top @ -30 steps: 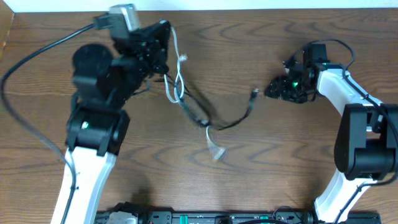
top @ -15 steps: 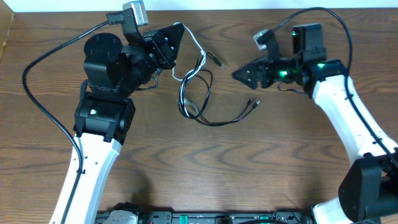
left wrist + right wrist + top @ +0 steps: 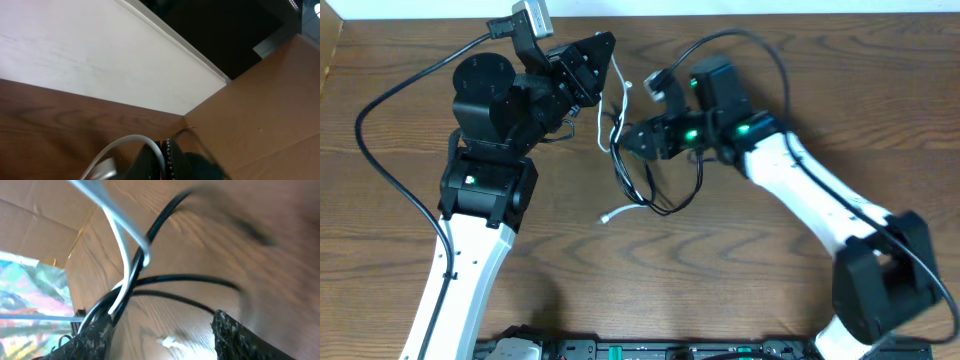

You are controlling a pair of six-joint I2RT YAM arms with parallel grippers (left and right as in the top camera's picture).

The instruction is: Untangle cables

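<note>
My left gripper (image 3: 603, 47) is raised at the back of the table and shut on the white cable (image 3: 620, 95); the left wrist view shows the cord (image 3: 120, 144) pinched between the jaws (image 3: 166, 152). The white cable hangs down through the tangle and its plug end (image 3: 607, 216) hangs above the wood. The black cable (image 3: 665, 205) loops around it at the middle of the table. My right gripper (image 3: 628, 141) is open, right beside the tangle. In the right wrist view the white cable (image 3: 119, 240) and black cable (image 3: 190, 278) cross just ahead of the open fingers (image 3: 160, 327).
A cardboard box wall stands at the table's left edge (image 3: 328, 60) and shows in the left wrist view (image 3: 260, 100). A thick black arm wire (image 3: 380, 110) arcs over the left side. A dark device strip (image 3: 650, 350) runs along the front edge.
My right arm has swung left from the right side up to the tangle. The cables have shifted; the white plug end now hangs lower left. My left gripper has barely moved in the last half second.
</note>
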